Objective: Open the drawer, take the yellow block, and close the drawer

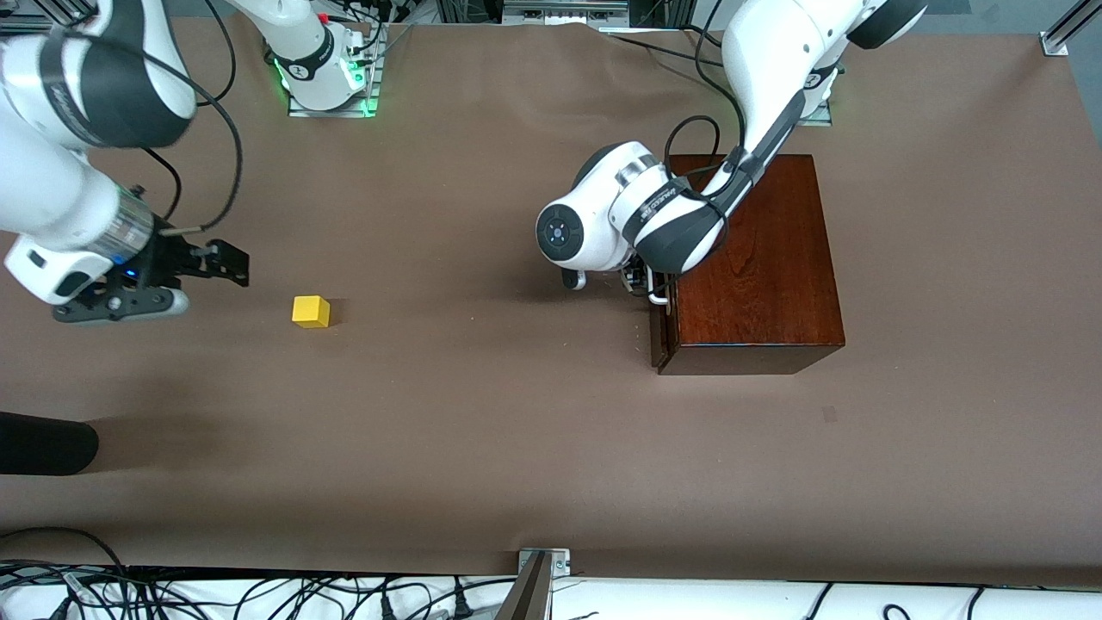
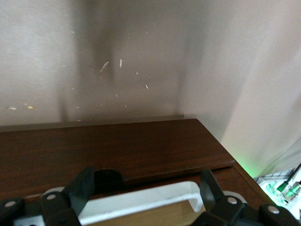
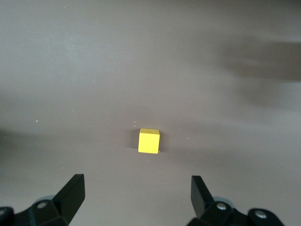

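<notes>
At drawer [image 1: 661, 331] handle [image 2: 141, 200]: left tool [image 2: 146, 188] spread astride; right tool [image 3: 136, 193] spread near yellow block [image 1: 311, 311]

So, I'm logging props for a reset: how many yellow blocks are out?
1. The yellow block sits on the bare table toward the right arm's end, apart from the wooden box; more could be hidden inside the box.

The table [image 1: 482, 413] is covered in plain matte brown, and the little yellow block [image 1: 311, 311] really pops against it. The box [image 1: 758, 284] is glossy dark reddish mahogany with visible grain, its drawer [image 2: 117, 150] front is the same dark brown, and the handle [image 2: 141, 202] is white. Arms are white with black joints, black fingers on both.
</notes>
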### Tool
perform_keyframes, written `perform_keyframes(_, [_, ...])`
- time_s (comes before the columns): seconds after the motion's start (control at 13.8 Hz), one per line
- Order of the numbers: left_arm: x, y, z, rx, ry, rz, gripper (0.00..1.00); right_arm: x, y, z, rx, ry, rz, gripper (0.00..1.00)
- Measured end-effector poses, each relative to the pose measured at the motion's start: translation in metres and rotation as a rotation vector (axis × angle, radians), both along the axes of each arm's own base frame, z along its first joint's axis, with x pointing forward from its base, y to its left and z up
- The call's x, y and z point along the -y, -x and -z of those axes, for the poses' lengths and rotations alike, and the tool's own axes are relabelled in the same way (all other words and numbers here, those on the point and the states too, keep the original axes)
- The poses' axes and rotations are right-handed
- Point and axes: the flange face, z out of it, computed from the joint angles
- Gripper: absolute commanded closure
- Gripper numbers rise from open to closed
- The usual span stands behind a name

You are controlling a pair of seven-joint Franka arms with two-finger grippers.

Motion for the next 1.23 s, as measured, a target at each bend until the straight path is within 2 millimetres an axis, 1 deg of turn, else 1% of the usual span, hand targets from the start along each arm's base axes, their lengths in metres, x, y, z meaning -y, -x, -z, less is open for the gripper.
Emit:
perform_keyframes(0.07, [0.001, -0.004, -0.019, 0.032, 0.018, -0.006, 0.0, 0.001, 0.003, -0.011, 0.006, -0.001, 0.0, 0.0])
perform_keyframes(0.14, [0.0, -0.009, -0.046, 0.073, 0.042, -0.014, 0.0, 0.001, 0.007, -0.021, 0.011, -0.003, 0.0, 0.0])
perform_keyframes(0.29, [-0.008, -0.022, -0.111, 0.167, 0.096, -0.04, 0.0, 0.003, 0.015, -0.038, 0.02, -0.006, 0.001, 0.0])
perform_keyframes(0.36, [-0.017, -0.027, -0.144, 0.215, 0.118, -0.059, 0.0, 0.004, 0.019, -0.044, 0.023, -0.006, 0.001, 0.0])
perform_keyframes(0.43, [-0.031, -0.033, -0.177, 0.261, 0.136, -0.083, 0.0, 0.004, 0.02, -0.047, 0.025, -0.007, 0.002, 0.0])
perform_keyframes(0.58, [-0.069, -0.05, -0.223, 0.336, 0.16, -0.149, 0.0, 0.008, 0.02, -0.047, 0.025, -0.006, 0.007, 0.0])
perform_keyframes(0.65, [-0.095, -0.064, -0.244, 0.374, 0.173, -0.196, 0.0, 0.008, 0.02, -0.047, 0.025, -0.006, 0.009, 0.0])
perform_keyframes(0.72, [-0.128, -0.081, -0.262, 0.408, 0.187, -0.255, 0.0, 0.009, 0.02, -0.047, 0.025, -0.006, 0.009, 0.0])
perform_keyframes(0.8, [-0.161, -0.097, -0.275, 0.426, 0.205, -0.321, 0.0, 0.009, 0.02, -0.047, 0.027, -0.006, 0.007, 0.0])
perform_keyframes(0.87, [-0.191, -0.109, -0.282, 0.432, 0.224, -0.399, 0.0, 0.009, 0.019, -0.049, 0.033, -0.005, 0.005, 0.0])
perform_keyframes(0.94, [-0.216, -0.116, -0.287, 0.435, 0.232, -0.493, 0.0, 0.009, 0.019, -0.053, 0.042, -0.002, 0.003, 0.0])
perform_keyframes(1.01, [-0.234, -0.117, -0.289, 0.441, 0.225, -0.601, 0.0, 0.01, 0.018, -0.058, 0.053, 0.003, 0.002, 0.0])
perform_keyframes(1.09, [-0.249, -0.114, -0.291, 0.446, 0.208, -0.718, 0.0, 0.011, 0.017, -0.063, 0.062, 0.007, 0.002, 0.0])
perform_keyframes(1.16, [-0.262, -0.107, -0.293, 0.443, 0.191, -0.83, 0.0, 0.011, 0.017, -0.066, 0.071, 0.008, 0.002, 0.0])
perform_keyframes(1.23, [-0.275, -0.095, -0.293, 0.429, 0.169, -0.944, 0.0, 0.011, 0.017, -0.069, 0.075, 0.008, 0.001, 0.0])
